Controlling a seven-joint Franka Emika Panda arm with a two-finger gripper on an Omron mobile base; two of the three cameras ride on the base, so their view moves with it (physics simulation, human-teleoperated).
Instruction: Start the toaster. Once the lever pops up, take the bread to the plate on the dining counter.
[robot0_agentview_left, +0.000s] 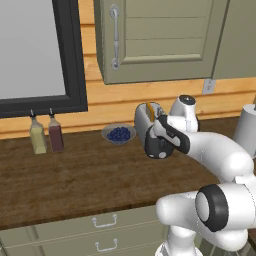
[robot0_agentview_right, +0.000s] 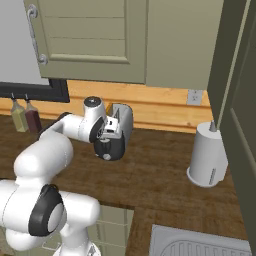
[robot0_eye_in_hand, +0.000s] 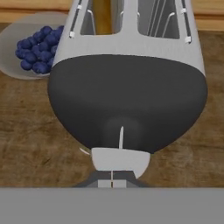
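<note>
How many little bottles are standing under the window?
2. The yellowish bottle stands on the wooden worktop under the dark window frame, and the dark red bottle stands right beside it, nearer the bowl of blueberries.

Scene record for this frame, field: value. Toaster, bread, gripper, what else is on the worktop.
toaster: silver-grey toaster on the wooden worktop, dark end panel facing the hand
bread: bread stands in one slot, golden edge showing above the top
lever: pale lever low on the dark panel, right at the fingertips
gripper: gripper shut, tips together just above the lever, holding nothing
bowl of blue berries: bowl of blue berries beside the toaster
two bottles: two bottles by the wall under the dark window frame
grey cylinder: grey cylinder on the toaster's other side
</note>
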